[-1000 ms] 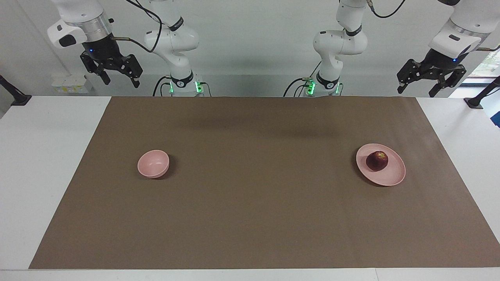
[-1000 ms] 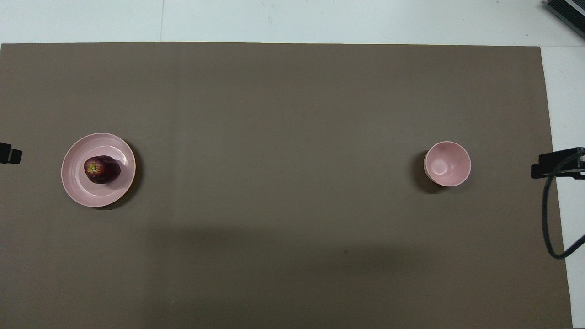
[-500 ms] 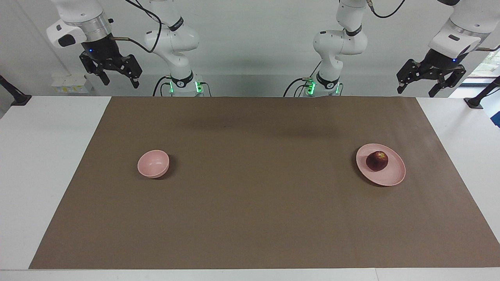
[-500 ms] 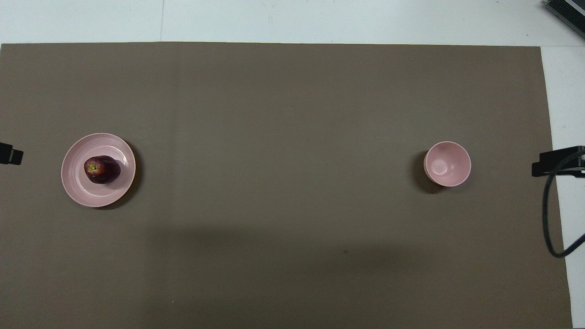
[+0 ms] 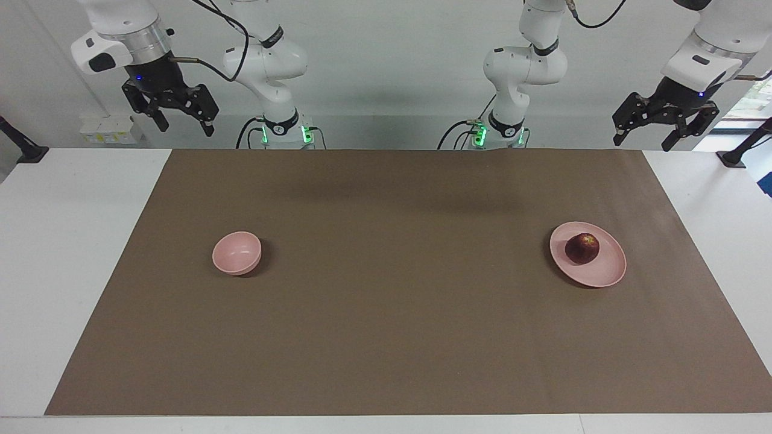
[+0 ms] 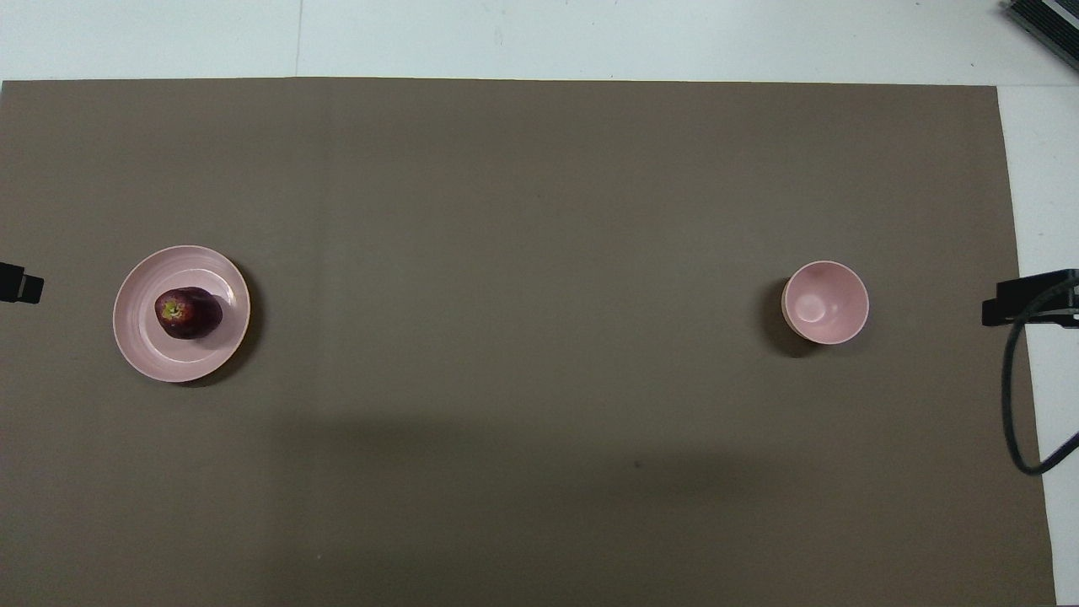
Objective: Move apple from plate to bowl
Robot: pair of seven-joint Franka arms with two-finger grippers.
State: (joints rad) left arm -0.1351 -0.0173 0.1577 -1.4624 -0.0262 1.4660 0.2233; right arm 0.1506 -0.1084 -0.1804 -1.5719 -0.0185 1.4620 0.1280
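The dark red apple (image 5: 582,248) lies on the flat pale pink plate (image 5: 610,269) toward the left arm's end of the table. In the overhead view the apple (image 6: 188,313) sits near the middle of the plate (image 6: 181,364). The small deep pink bowl (image 5: 236,253) stands empty toward the right arm's end, and it also shows in the overhead view (image 6: 824,302). My left gripper (image 5: 643,142) is open and empty, raised high over the table's margin beside the plate. My right gripper (image 5: 186,128) is open and empty, raised high over the margin at the bowl's end.
A brown mat (image 5: 386,337) covers most of the white table (image 5: 72,253). Black clamp stands sit at the corners nearest the robots (image 5: 27,154) (image 5: 737,157). A black cable (image 6: 1011,405) hangs at the right arm's edge.
Both raised grippers have stayed at the same height. The apple, plate and bowl have not moved.
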